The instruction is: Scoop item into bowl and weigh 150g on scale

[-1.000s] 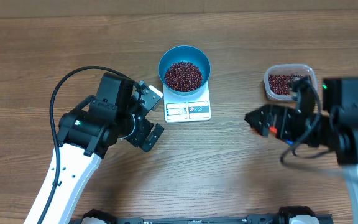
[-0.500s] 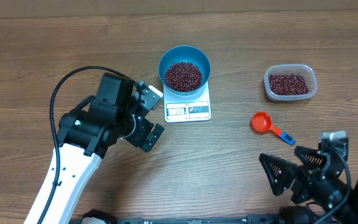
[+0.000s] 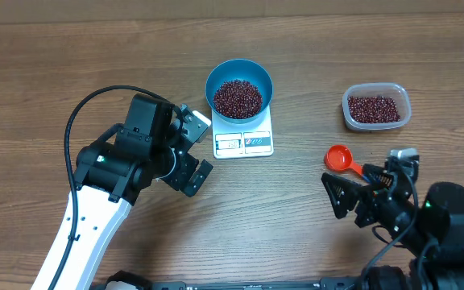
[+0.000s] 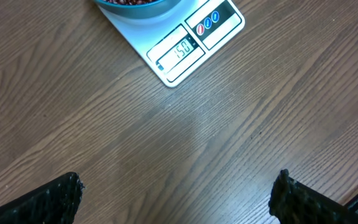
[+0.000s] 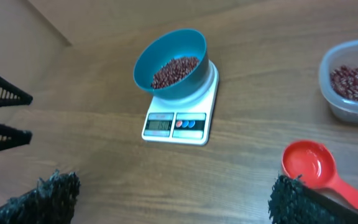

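Note:
The blue bowl stands on the white scale at the table's middle back, holding a heap of dark red-brown beans. In the left wrist view the scale has its display lit with digits. My left gripper hangs open just left of the scale with nothing between its fingers. My right gripper is open and empty near the front right, pointing toward the scale and bowl.
A red scoop with a blue handle end lies on the wood right of the scale, close to my right gripper's finger. A clear plastic tub with more beans sits at the back right.
My right arm pulled back from beside the tub toward the front edge, uncovering the red scoop lying on the table, then came forward a little. The left arm has not moved.

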Controlling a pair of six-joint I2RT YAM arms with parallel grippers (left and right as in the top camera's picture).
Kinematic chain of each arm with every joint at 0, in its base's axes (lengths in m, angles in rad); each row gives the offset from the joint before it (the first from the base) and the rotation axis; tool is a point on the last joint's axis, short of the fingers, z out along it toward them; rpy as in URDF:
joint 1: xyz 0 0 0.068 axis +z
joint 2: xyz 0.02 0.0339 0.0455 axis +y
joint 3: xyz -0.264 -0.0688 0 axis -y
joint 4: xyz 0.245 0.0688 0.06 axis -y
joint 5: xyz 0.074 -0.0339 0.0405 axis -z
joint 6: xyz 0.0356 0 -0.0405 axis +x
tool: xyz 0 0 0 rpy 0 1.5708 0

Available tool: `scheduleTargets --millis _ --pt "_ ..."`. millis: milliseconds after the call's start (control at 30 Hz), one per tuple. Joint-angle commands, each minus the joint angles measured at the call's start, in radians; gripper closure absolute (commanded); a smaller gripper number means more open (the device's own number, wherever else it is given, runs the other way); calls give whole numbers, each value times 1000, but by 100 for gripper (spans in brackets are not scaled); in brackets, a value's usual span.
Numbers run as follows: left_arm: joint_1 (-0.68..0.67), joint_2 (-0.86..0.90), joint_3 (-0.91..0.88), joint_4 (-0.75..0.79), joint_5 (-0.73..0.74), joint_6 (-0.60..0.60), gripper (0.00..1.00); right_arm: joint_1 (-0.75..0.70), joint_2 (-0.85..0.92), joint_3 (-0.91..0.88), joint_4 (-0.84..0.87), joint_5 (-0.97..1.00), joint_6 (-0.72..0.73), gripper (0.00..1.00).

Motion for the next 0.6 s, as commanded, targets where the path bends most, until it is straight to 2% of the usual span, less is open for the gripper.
scheduleTargets --millis 0,267,567 --pt "4 3 17 1 1 22 0 4 -14 -70 76 -25 -5 0" --pt "4 3 17 1 1 22 0 3 -55 -223 308 7 -8 0" --pt "4 3 17 1 1 22 0 -4 -212 -356 492 104 -8 0"
